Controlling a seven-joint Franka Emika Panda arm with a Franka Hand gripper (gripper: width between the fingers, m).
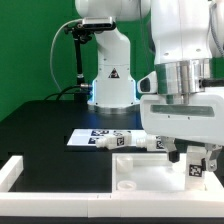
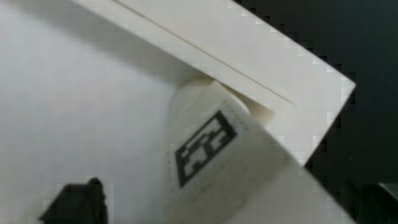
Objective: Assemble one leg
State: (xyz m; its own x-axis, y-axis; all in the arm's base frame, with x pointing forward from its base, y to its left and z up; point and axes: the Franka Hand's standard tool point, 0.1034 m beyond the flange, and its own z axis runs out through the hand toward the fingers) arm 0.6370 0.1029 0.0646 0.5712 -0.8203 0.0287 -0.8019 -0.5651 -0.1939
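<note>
A white leg (image 1: 196, 168) with a black-and-white tag stands under my gripper (image 1: 188, 158), at the corner of the white tabletop slab (image 1: 150, 172) on the exterior view's right. In the wrist view the leg (image 2: 222, 150) fills the middle, close to the slab's corner (image 2: 302, 80). My gripper (image 2: 228, 208) straddles it: one dark fingertip (image 2: 71, 202) stands apart from the leg with white slab showing between them, the other (image 2: 384, 198) is at the picture's edge. The jaws look open around the leg.
Another leg (image 1: 137, 143) lies by the slab's far edge, next to the marker board (image 1: 98, 137). The white border frame (image 1: 12, 170) runs along the exterior view's left and front. The slab has a hole (image 1: 128, 185). The arm's base (image 1: 110, 85) stands behind.
</note>
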